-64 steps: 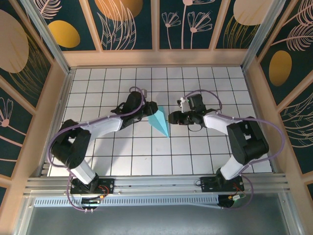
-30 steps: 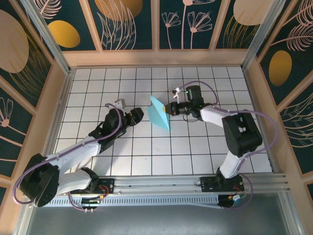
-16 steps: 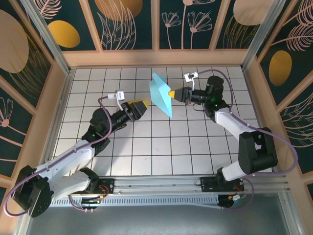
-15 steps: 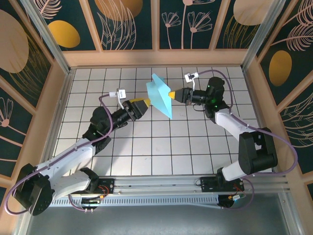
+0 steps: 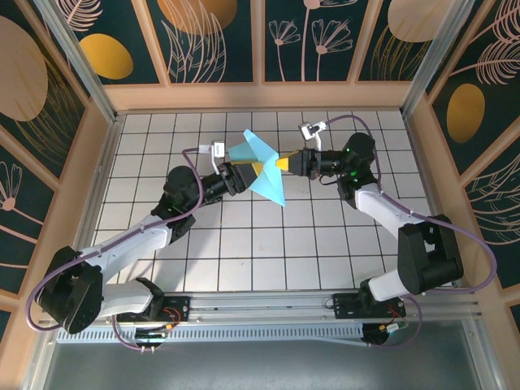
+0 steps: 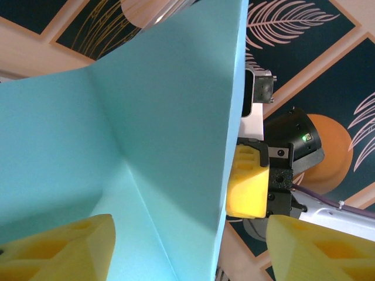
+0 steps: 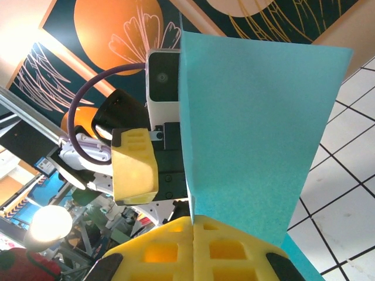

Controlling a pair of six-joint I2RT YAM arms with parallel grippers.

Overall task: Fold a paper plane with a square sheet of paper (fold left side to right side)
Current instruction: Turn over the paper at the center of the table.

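Note:
The square sheet of paper, now a folded cyan paper plane (image 5: 269, 186), hangs in the air above the middle of the white grid table. My right gripper (image 5: 280, 164) is shut on its right edge; in the right wrist view the yellow pads (image 7: 234, 249) meet on the paper (image 7: 252, 129). My left gripper (image 5: 253, 169) stands open at the paper's left side. In the left wrist view its gripper (image 6: 187, 252) has its fingers (image 6: 58, 252) wide apart, with the creased paper (image 6: 135, 146) between them. The right gripper's finger (image 6: 248, 184) shows just beyond the paper's edge.
The white grid table (image 5: 244, 252) lies under both raised arms. Wooden walls (image 5: 260, 96) with dark floral panels close in the back and both sides. A metal rail (image 5: 260, 307) runs along the near edge by the arm bases.
My left gripper has moved up and now straddles the paper's left side. The right gripper has gripped and lifted the paper, which has turned flatter.

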